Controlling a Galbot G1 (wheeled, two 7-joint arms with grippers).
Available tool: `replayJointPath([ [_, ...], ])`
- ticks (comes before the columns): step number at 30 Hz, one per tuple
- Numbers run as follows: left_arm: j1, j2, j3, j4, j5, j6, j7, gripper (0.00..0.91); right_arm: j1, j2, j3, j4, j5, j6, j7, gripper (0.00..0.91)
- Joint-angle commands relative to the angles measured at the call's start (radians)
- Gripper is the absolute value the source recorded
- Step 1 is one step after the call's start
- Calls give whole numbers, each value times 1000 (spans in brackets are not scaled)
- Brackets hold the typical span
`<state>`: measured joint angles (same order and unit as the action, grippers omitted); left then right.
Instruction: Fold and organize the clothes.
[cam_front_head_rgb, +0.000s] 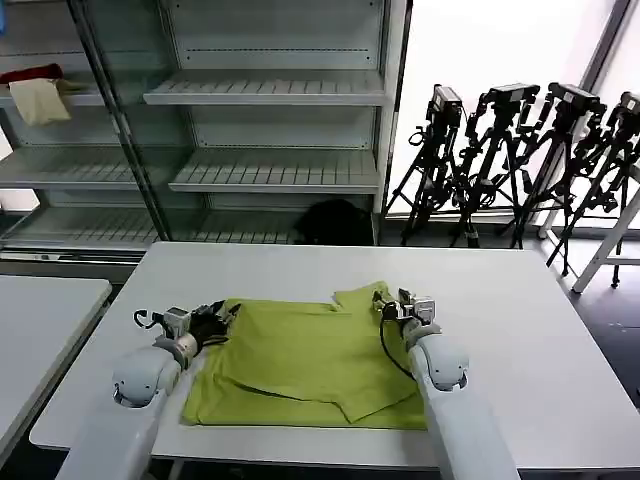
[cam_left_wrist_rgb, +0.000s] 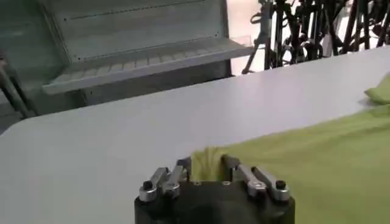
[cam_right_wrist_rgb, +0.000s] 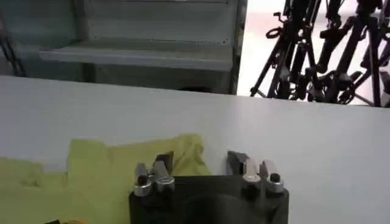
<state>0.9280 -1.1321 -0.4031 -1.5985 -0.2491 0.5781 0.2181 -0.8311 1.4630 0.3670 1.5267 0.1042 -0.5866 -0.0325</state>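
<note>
At the upper left of your head view, a red cloth (cam_front_head_rgb: 32, 73) and a cream cloth (cam_front_head_rgb: 40, 101) lie on a shelf of the metal shelving (cam_front_head_rgb: 265, 90). Lower down, your left gripper (cam_front_head_rgb: 222, 316) sits at the left edge of the lime-green T-shirt (cam_front_head_rgb: 310, 365), which lies partly folded at the lower centre on the white table (cam_front_head_rgb: 500, 300). In the left wrist view its jaws stand narrow with a bunched bit of the shirt's edge (cam_left_wrist_rgb: 207, 164) between the fingertips. Further right, your right gripper (cam_front_head_rgb: 395, 305) rests at the shirt's far right corner; in the right wrist view its jaws stand apart above the fabric (cam_right_wrist_rgb: 122, 164), gripping nothing. Black tripods (cam_front_head_rgb: 520, 150) stand at the upper right.
</note>
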Motion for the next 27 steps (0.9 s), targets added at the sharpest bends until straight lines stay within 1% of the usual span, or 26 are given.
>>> replayJointPath([
  [1,11,0,-3,-2,-1,4,13,10,0,6,-6,-6,-19,-4,-11,0],
  [11,16,-5,0,-11,-2,4,32,10,-6,7,-5,15,-8,-4,-25,0],
  [20,3,-11,-20,-37,-94,1,-8,0,-17,-10,5,99,68,-2,2,0],
  [27,23,2,-43,-115,-145,1,-31,0,-68,-40,5,204,116,-4,26,0],
])
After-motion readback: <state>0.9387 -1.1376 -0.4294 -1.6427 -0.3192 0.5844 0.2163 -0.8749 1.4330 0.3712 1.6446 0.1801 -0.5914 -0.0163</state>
